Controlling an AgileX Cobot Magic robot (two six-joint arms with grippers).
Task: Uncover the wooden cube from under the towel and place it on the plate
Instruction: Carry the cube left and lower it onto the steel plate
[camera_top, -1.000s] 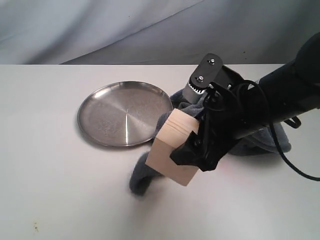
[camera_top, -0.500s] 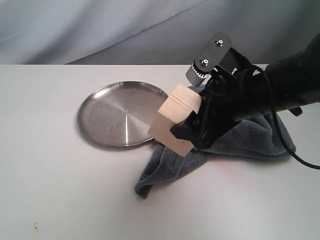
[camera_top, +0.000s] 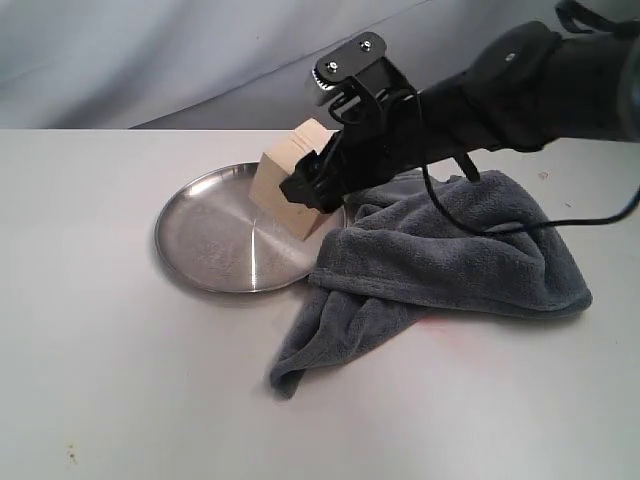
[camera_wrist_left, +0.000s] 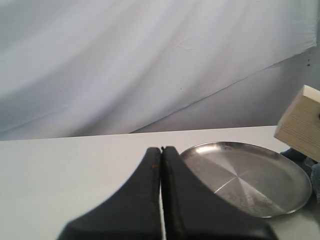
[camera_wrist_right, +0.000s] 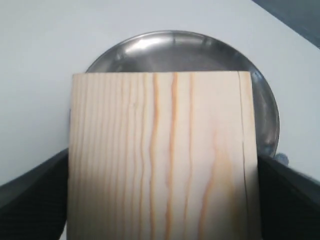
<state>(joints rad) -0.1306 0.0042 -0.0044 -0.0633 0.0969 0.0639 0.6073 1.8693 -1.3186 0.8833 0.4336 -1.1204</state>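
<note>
**A:** Start nearest us. What's at the bottom of the frame?

**B:** Bare desk (camera_top: 120, 400). Behind it, from lower centre to the right, the grey towel (camera_top: 450, 265) lies rumpled in a heap and covers nothing. One fold touches the right rim of the plate (camera_top: 200, 250), which sits left of centre.

**A:** And the wooden cube?

**B:** The wooden cube (camera_top: 278, 190) is tilted over the plate's right edge, just above centre of the frame. The right hand (camera_top: 300, 180) is clamped on it, one finger on each side. Its lowest corner is still well clear of the metal.

**A:** The other arm?

**B:** The left hand (camera_wrist_left: 161, 200) has its fingers pressed together and holds nothing. It is held up, well apart from the plate. Furthest back is only the pale backdrop (camera_top: 150, 60).

**A:** So which step is this?

**B:** I'd say the uncovering is done and this is the carry to the plate, close to the end.

**A:** What does the next move need?

**B:** The cube should go a little further left, toward the plate's middle, and be levelled so a flat face meets the steel. Then it can be lowered and let go. If it's dropped at this tilt near the rim, it could tip onto the towel.
</note>
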